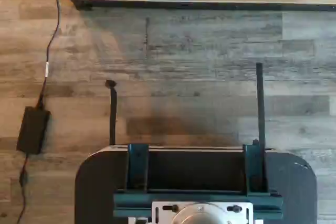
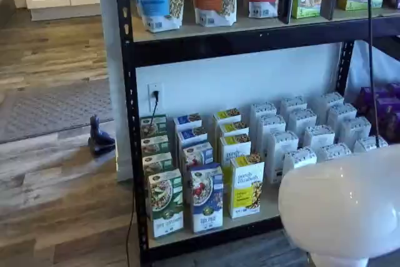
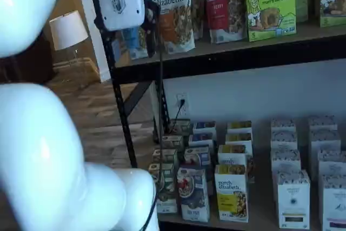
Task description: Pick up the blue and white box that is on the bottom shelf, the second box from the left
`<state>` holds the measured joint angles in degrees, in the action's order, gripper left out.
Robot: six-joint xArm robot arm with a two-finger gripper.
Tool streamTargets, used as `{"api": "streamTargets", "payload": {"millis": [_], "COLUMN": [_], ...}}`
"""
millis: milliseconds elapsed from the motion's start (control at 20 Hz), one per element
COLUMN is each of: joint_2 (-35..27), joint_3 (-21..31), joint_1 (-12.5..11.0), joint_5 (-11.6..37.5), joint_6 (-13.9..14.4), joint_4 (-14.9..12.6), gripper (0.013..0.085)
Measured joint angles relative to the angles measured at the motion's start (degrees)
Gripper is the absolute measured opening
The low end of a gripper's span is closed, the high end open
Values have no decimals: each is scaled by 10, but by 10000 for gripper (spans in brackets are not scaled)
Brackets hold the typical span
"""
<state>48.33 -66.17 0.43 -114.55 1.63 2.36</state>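
- The gripper [image 2: 307, 1] hangs high at the shelf view's top edge, in front of the upper shelf [image 2: 250, 32]; its two black fingers [image 2: 284, 1] stand wide apart, released, holding nothing.
- The blue box [image 2: 207, 197] stands upright at the front of the bottom shelf [image 2: 212, 232], far below the gripper, toward 7 o'clock.
- A green carton [image 2: 165, 201] sits just beside it at 9 o'clock, a yellow carton [image 2: 247, 184] at 3 o'clock.
- Matching blue boxes line up behind it.
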Motion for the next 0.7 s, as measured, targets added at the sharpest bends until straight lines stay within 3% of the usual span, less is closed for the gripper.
{"api": "streamTargets", "payload": {"millis": [150,700], "joint_2": [20,26], "joint_3": [18,51], "joint_1": [0,15], "joint_5": [35,71], "joint_6": [-1,7], "joint_4": [0,-22], "gripper": [850,850]}}
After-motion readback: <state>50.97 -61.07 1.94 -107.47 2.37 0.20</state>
